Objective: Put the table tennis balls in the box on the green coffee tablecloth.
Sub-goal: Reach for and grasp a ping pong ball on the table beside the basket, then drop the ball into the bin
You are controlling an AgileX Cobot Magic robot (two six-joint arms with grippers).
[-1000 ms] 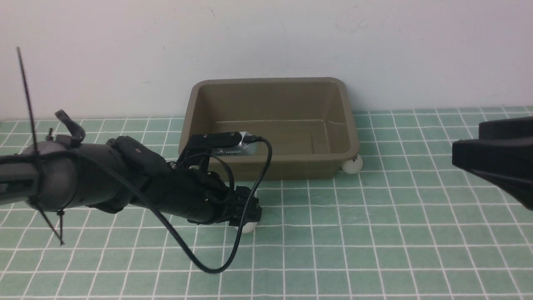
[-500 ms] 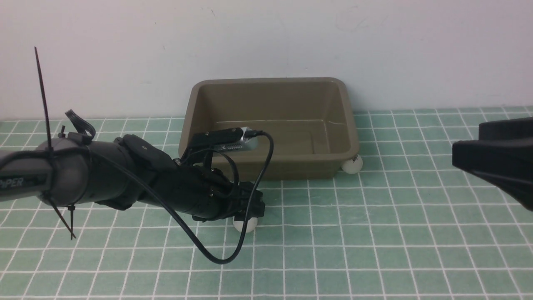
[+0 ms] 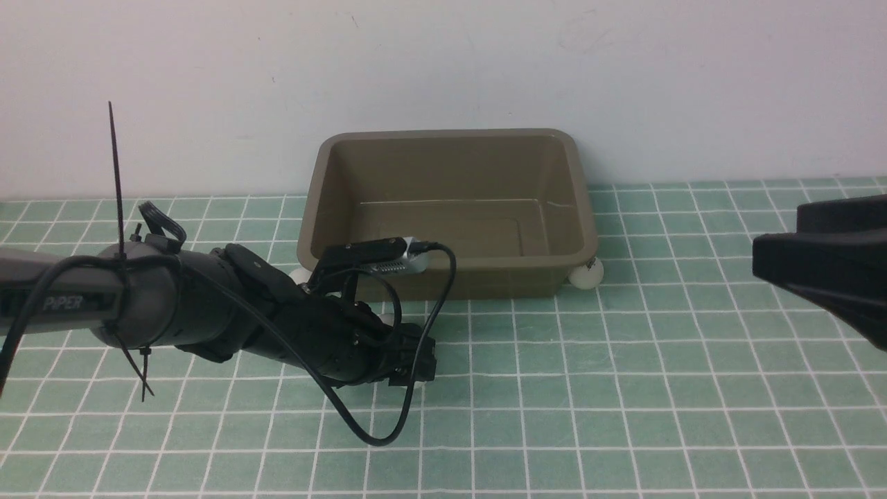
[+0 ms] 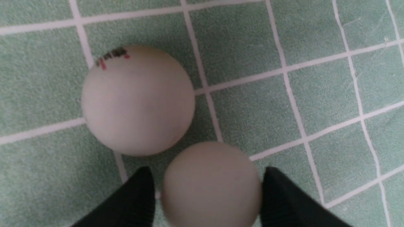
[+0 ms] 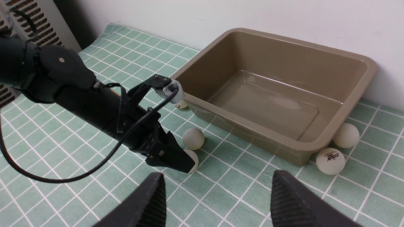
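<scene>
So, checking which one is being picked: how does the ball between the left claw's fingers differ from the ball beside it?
The flanked ball sits between the fingers of the left claw; the neighbour ball lies free outside them. The neighbour ball shows a printed logo; the flanked ball shows none here. Both are white and lie outside the box.

Front view facing wall, left wrist close above tablecloth, right wrist sharing box with front
</scene>
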